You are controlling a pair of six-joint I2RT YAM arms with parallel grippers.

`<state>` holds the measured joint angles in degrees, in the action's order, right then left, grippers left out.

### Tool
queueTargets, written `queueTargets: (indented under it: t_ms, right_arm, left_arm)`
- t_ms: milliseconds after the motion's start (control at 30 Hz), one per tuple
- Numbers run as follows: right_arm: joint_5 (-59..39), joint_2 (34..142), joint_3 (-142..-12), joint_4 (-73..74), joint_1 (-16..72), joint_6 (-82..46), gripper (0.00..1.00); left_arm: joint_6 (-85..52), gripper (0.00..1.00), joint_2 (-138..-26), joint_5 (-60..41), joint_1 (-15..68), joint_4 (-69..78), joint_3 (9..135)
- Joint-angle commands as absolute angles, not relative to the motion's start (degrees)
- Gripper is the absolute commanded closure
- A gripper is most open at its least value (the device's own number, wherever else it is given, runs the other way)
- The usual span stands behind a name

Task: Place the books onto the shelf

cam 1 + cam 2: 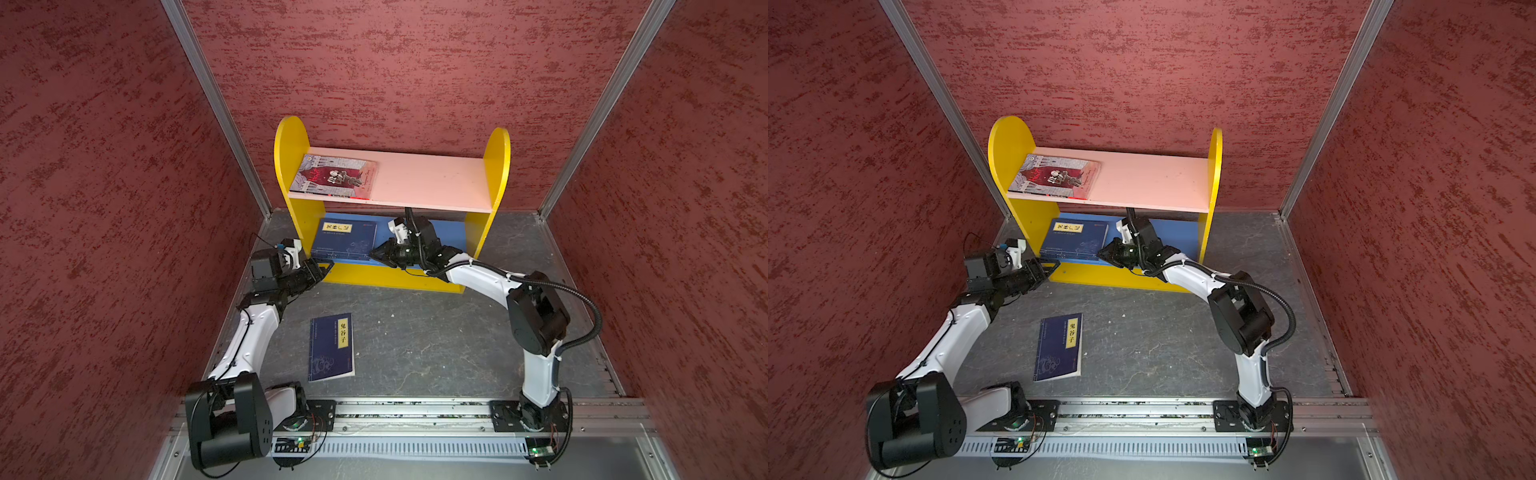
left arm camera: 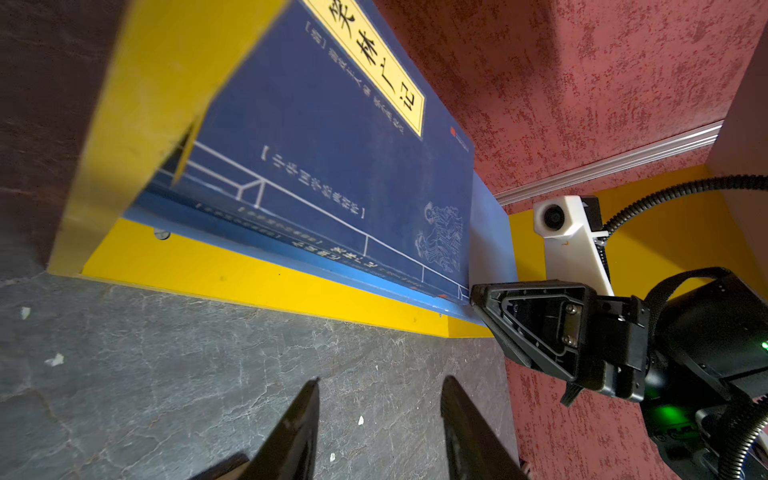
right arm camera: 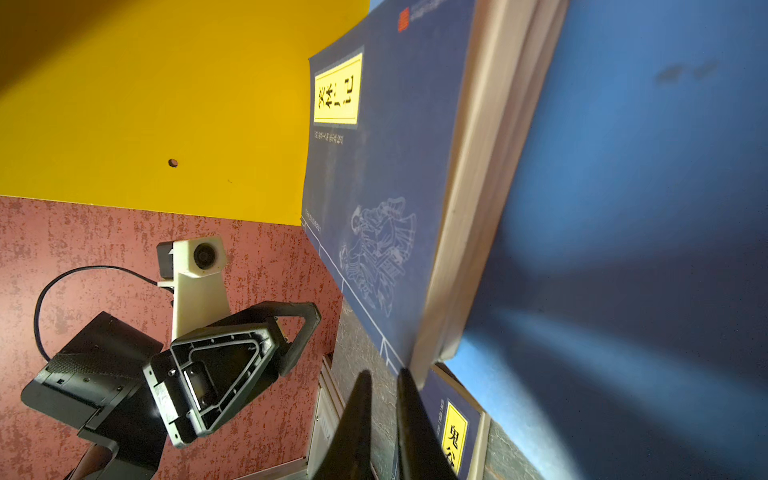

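So the navy stack [image 1: 345, 239] sits on the shelf [image 1: 291, 141], lower board. The right gripper [image 1: 374, 252], pinched shut, noses its corner, probably squaring it, though contact's unclear. Meanwhile the left gripper [image 1: 327, 268], half-open and empty, flanks it. One book [image 1: 332, 347] lies on the table [image 1: 436, 340].

Both arms stretched forward from their bases and bent inward at the elbows, so the 2 grippers faced each other, tips apart. The left arm [image 1: 253, 332] lay low and slanted, and the left gripper [image 1: 324, 268] pointed rightward, its jaws standing partly apart. The right arm [image 1: 536, 374] stood upright from its base, folding down and leftward above the elbow. The right gripper [image 1: 376, 254] pointed left, its jaws drawn almost together with only a slit between them.
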<state>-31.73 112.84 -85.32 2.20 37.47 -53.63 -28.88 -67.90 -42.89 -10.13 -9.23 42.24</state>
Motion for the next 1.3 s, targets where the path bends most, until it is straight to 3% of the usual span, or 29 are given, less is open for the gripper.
queueTargets:
  t_ms: [0, 500, 800, 1267]
  right_arm:
    - [-32.4, 114.1, -86.4, 4.6, 37.8, -54.2, 0.85]
    - [-33.0, 114.7, -87.3, 5.2, 38.1, -54.3, 0.85]
    - [-28.4, 108.4, -81.1, 6.6, 38.5, -52.5, 0.86]
    - [-27.0, 109.4, -80.9, 14.5, 44.9, -58.4, 0.86]
  left_arm:
    - [-29.4, 0.52, -68.9, -42.2, -10.5, -7.5, 43.9]
    - [-30.9, 0.52, -68.8, -42.3, -10.6, -6.2, 44.0]
    - [-25.1, 0.55, -64.8, -41.1, -14.7, -16.4, 46.1]
    - [-28.4, 0.53, -65.0, -44.3, -17.8, -14.3, 45.4]
